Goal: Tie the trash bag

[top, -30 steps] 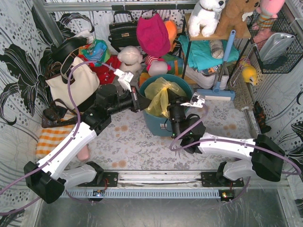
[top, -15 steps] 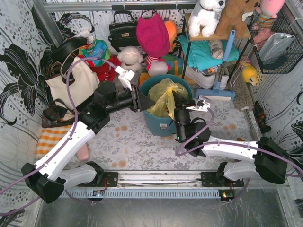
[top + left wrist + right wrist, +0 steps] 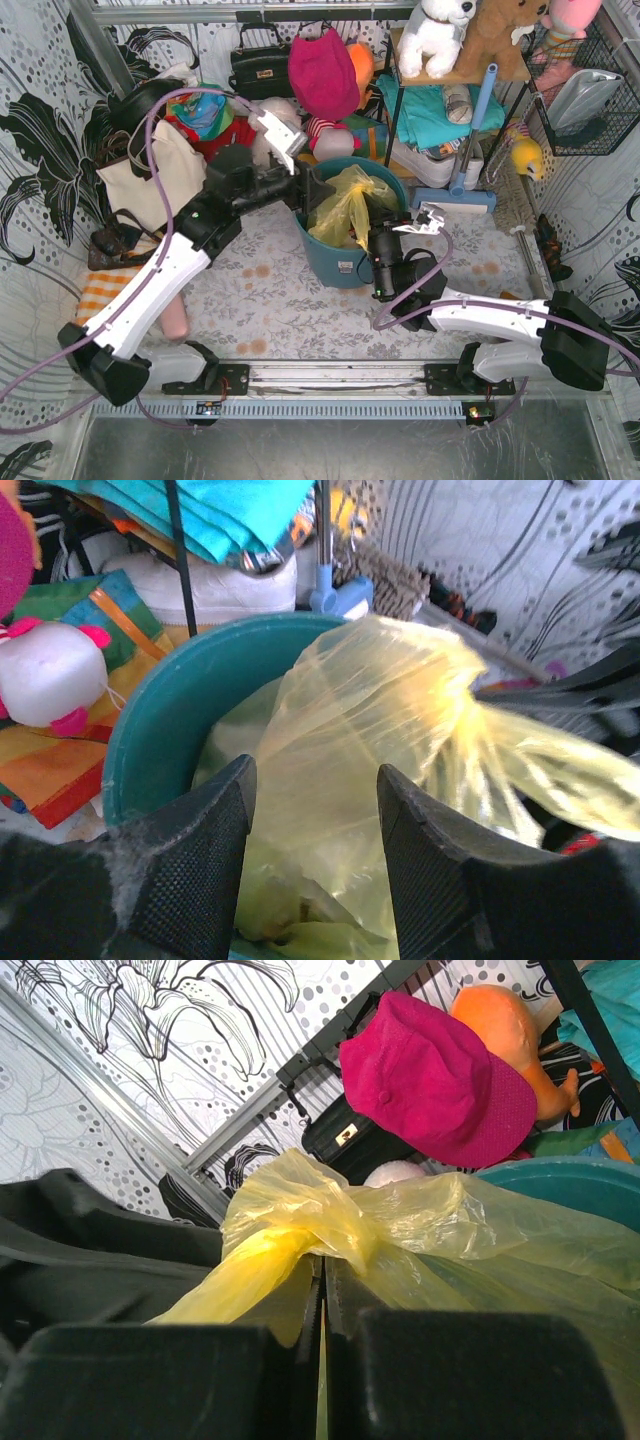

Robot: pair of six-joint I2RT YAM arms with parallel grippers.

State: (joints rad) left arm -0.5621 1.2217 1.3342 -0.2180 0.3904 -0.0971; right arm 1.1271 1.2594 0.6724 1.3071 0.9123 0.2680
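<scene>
The trash bag, thin yellow plastic, sits in a round teal bin at the middle of the table. Its top is gathered into a twisted bunch. My right gripper is at the bin's right rim, shut on a strip of that bunch. My left gripper hovers at the bin's left rim, open. Its fingers frame the bag without touching it, and the bin's rim lies below them. What is inside the bag is hard to make out.
Behind the bin are soft toys, a pink cap, a black handbag and a shelf with teal cloth. A cream bag stands at the left. A blue-handled squeegee leans at the right.
My left gripper has opened and let go of the bag, rising and shifting toward the back of the bin. The right gripper has pulled slightly nearer, still shut on the bag.
</scene>
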